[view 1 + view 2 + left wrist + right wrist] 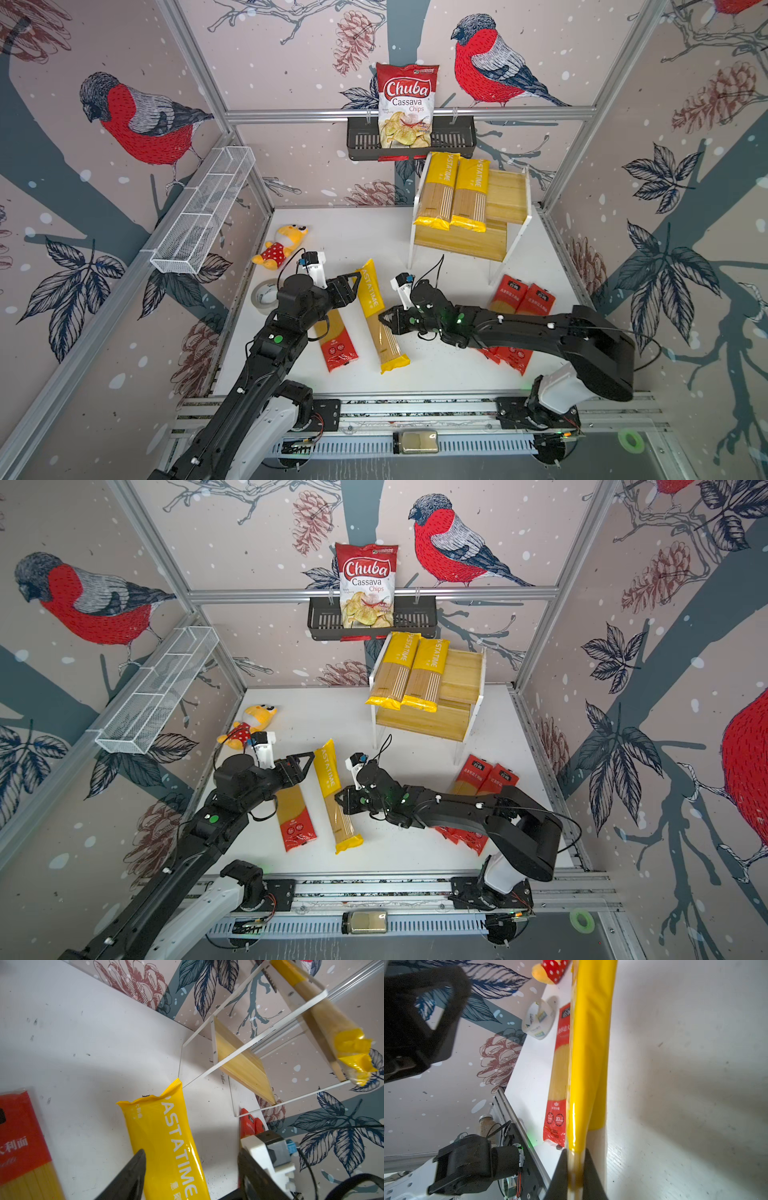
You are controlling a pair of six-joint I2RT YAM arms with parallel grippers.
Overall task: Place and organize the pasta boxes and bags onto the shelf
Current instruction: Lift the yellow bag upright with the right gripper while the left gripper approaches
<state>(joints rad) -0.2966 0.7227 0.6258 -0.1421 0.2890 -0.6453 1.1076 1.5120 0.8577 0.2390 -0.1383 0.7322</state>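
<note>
Bird-and-pinecone wallpaper covers the walls around a white surface (pixel 365 232). At its back right stands the shelf (pixel 508 195), two stepped wooden boards between white side panels. Two yellow spaghetti packets (pixel 437 191) lie side by side on the left part of the upper board, their near ends hanging over its front edge. The rest of that board and the lower board are bare.

The third yellow packet (pixel 371 295) lies lengthwise near the middle of the surface, in front of the shelf. The right end effector (pixel 576 1174) reaches in from the right and is pinched tight on the packet's long edge around its middle, the wrapper pressed between the two dark fingers. Whether the packet is off the surface I cannot tell. The left end effector (pixel 191 1159) hovers by the packet's far end with its fingers spread wide, holding nothing.

A red-ended packet (pixel 338 349) lies just beside the yellow one on its left, partly under the left arm. Two more red-ended packets (pixel 508 293) lie side by side near the shelf's front foot, with the right arm crossing over them.

A chips bag (pixel 407 104) stands in a black basket (pixel 453 139) on the back wall above the shelf. A wire basket (pixel 203 208) hangs on the left wall. A plush toy (pixel 280 247) and a roll of tape (pixel 264 293) lie at the left of the surface.
</note>
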